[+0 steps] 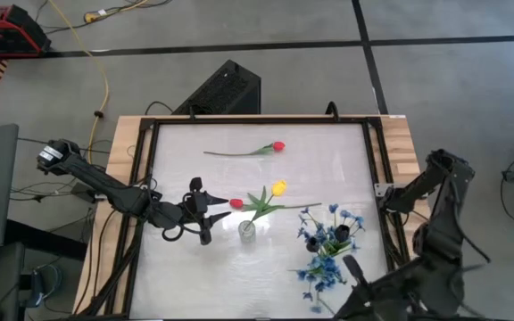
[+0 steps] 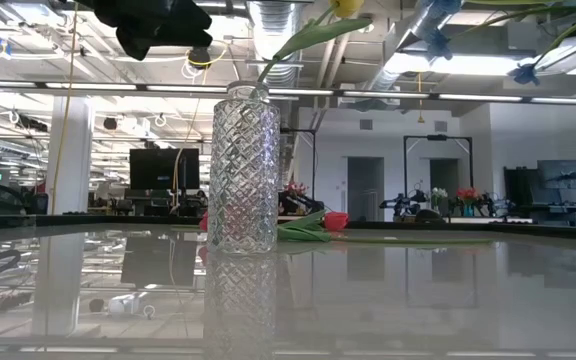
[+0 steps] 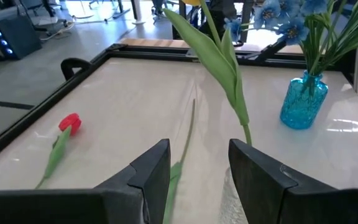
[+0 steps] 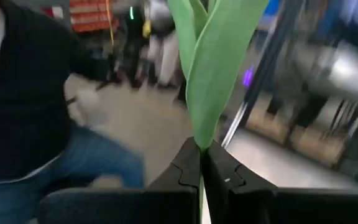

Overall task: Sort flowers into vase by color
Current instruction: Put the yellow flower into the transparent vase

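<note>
**Sorting Flowers: Station State**

Observe the left hand (image 3: pixel 194 163). It hangs above the surface (image 1: pixel 328 160), just beside the clear vase (image 2: pixel 243 170), with its fingers partly open and nothing between them.

The clear vase holds the yellow tulip (image 1: pixel 278 187), which leans away from the left hand.

You find one red tulip (image 1: pixel 277 146) lying flat near the far edge of the surface. A second red tulip (image 1: pixel 236 203) lies with its head between the left hand and the clear vase.

The blue vase (image 3: pixel 303 102) stands to the right of the clear vase and carries the blue flowers (image 3: pixel 291 18).

Note the right hand (image 4: pixel 201 155) near the front right corner. Its fingers are pinched tight on a green leaf (image 4: pixel 219 68); you cannot tell which flower it belongs to.

A person (image 4: pixel 17 93) is beyond the surface.
</note>
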### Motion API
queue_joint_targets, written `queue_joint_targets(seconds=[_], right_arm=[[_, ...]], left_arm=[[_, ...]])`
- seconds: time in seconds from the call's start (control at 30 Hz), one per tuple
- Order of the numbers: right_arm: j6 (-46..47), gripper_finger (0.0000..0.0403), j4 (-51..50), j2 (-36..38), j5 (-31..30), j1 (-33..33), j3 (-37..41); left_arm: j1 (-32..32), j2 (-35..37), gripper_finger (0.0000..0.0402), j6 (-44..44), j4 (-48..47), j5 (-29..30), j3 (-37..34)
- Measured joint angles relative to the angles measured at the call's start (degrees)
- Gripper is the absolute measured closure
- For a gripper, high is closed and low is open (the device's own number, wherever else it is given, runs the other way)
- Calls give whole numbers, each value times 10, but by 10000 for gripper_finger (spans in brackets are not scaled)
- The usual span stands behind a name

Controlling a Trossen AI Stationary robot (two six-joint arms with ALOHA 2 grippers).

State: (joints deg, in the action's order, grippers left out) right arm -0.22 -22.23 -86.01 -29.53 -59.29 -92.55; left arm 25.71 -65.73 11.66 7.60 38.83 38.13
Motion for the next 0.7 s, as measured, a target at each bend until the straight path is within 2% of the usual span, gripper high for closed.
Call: queue_joint_targets(seconds=[0.13,0.3,0.37,0.53,0.7], right_arm=[[-186,371,87,-1,29,36,-4],[-255,375,146,-1,34,136,-4],[-236,374,154,-1,67,193,-4],[-103,374,168,-4,197,355,3],[-11,375,208,-6,223,458,63]], left_arm=[[0,0,248,0,0,0,0],[0,0,248,-7,-5,0,0],[0,0,248,-22,-5,-5,0],[0,0,248,-71,-12,-9,0],[1,0,248,-103,-43,-10,0]])
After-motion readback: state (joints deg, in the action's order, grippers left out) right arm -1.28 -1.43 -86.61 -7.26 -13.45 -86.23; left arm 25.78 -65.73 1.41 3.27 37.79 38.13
